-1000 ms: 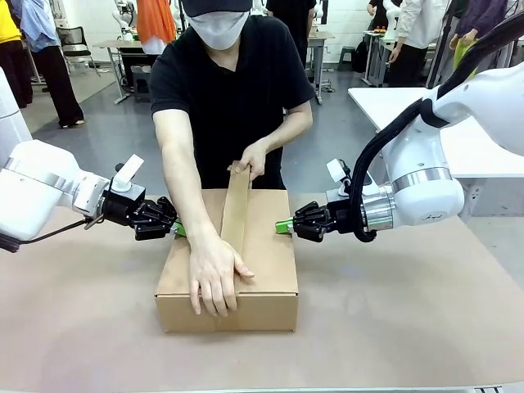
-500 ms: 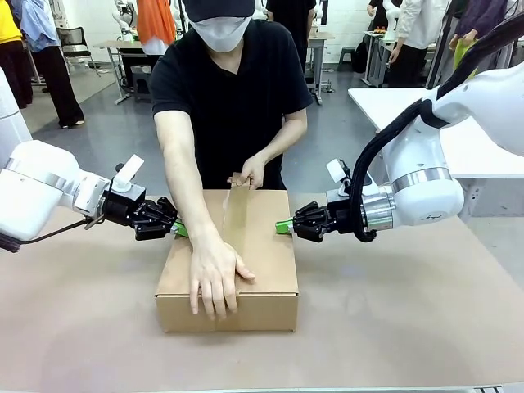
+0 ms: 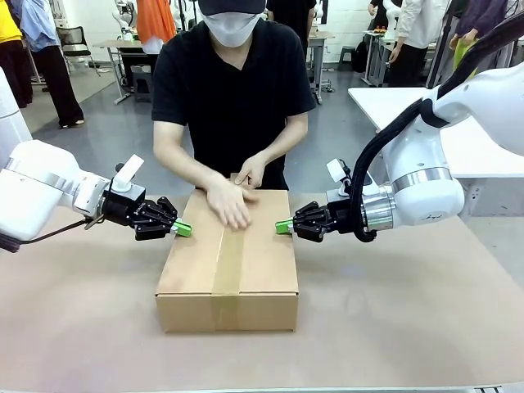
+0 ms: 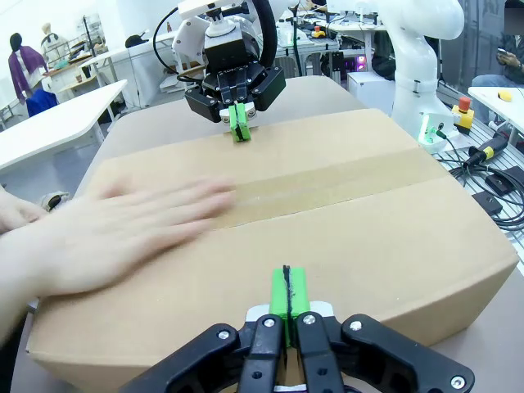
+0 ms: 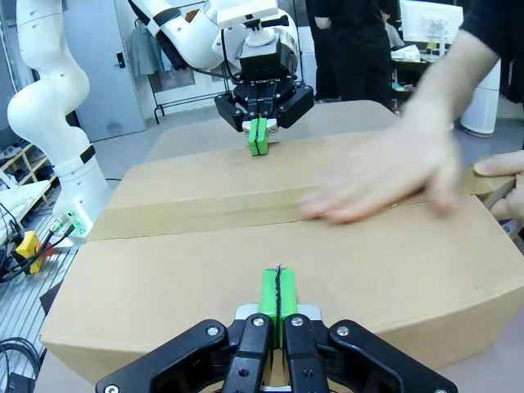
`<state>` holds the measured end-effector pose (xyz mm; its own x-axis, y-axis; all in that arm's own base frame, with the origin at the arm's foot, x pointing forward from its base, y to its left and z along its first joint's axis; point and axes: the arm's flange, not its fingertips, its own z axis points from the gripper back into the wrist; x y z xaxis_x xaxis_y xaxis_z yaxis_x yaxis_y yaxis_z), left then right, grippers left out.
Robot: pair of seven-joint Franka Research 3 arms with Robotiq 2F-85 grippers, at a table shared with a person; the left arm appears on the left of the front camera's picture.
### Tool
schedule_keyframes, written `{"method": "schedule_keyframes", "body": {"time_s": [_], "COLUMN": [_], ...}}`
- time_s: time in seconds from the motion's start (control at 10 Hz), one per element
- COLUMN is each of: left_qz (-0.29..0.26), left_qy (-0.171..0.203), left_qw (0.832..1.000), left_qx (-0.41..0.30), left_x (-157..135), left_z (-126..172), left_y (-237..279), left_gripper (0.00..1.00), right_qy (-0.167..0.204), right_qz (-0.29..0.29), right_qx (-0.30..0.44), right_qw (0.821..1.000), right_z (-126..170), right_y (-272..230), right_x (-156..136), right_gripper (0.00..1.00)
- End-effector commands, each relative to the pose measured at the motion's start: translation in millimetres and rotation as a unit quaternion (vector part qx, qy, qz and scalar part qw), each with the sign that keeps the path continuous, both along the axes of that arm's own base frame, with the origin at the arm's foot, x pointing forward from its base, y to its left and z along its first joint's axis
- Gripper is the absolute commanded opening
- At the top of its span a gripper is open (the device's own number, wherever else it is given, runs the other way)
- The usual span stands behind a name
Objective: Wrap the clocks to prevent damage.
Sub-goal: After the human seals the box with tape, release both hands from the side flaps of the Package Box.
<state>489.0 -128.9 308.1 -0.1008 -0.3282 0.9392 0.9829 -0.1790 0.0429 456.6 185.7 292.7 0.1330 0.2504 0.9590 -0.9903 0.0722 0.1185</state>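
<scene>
Two closed, empty pincers, left [image 3: 182, 229] and right [image 3: 283, 227], press opposite sides of the box [image 3: 228, 270] while a person's hand [image 3: 228, 203] flattens tape [image 3: 229, 262] on top.

Flat table with a matte pinkish-brown top [image 3: 409, 311], carrying one rectangular brown cardboard box [image 3: 196, 270] near its middle, flaps closed, a strip of brown paper tape [image 3: 228, 274] along the seam.
</scene>
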Motion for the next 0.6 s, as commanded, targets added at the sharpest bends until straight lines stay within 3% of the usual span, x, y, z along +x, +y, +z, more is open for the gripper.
{"method": "schedule_keyframes", "body": {"time_s": [0.0,0.5], "left_qz": [0.003,0.003], "left_qy": [-0.002,-0.002], "left_qw": [1.000,1.000], "left_qx": [0.004,0.004], "left_x": [0.4,0.4], "left_z": [-1.1,-1.1], "left_y": [-0.2,-0.2], "left_gripper": [0.00,0.00], "right_qy": [0.003,0.003], "right_qz": [-0.002,-0.002], "right_qx": [-0.003,-0.003], "right_qw": [1.000,1.000], "right_z": [-2.2,-2.2], "right_y": [1.2,1.2], "right_x": [-0.6,-0.6], "right_gripper": [0.01,0.01]}}
